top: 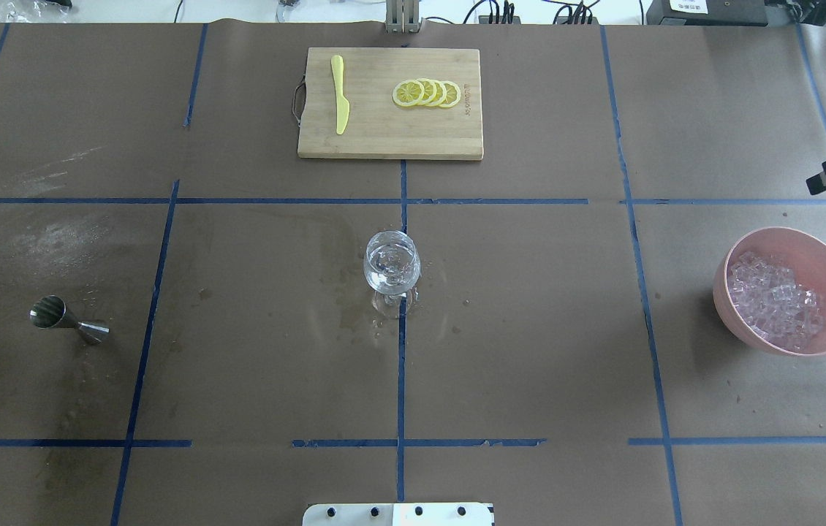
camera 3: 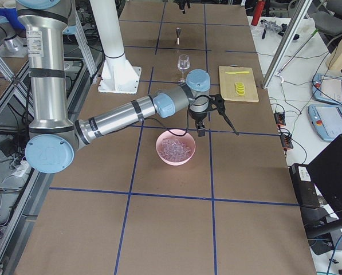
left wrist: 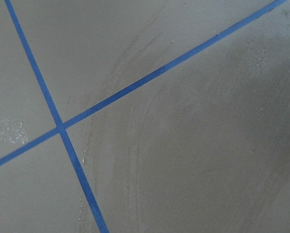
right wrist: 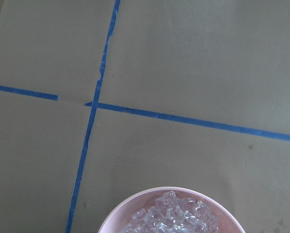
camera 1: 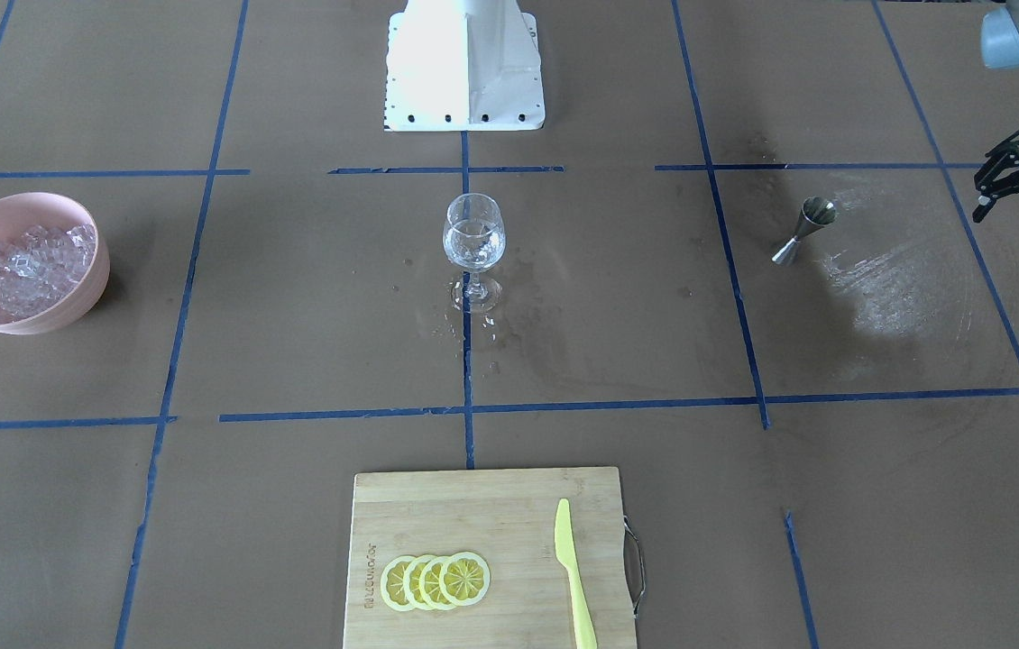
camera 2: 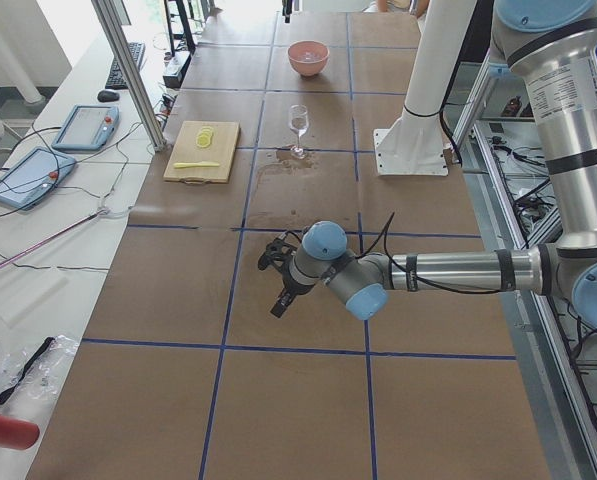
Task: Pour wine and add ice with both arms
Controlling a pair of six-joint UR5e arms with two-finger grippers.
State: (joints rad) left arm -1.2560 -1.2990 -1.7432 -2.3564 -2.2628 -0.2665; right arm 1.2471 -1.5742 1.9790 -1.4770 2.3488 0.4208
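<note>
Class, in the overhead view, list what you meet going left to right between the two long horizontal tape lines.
steel jigger → stemmed glass → pink bowl holding the ice

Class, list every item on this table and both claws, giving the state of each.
wine glass: upright, some clear contents.
jigger: upright.
pink bowl: upright, holding ice.
lemon slices: overlapping on cutting board.
knife: flat on board.
left claw: open, empty.
right claw: open, empty.
</note>
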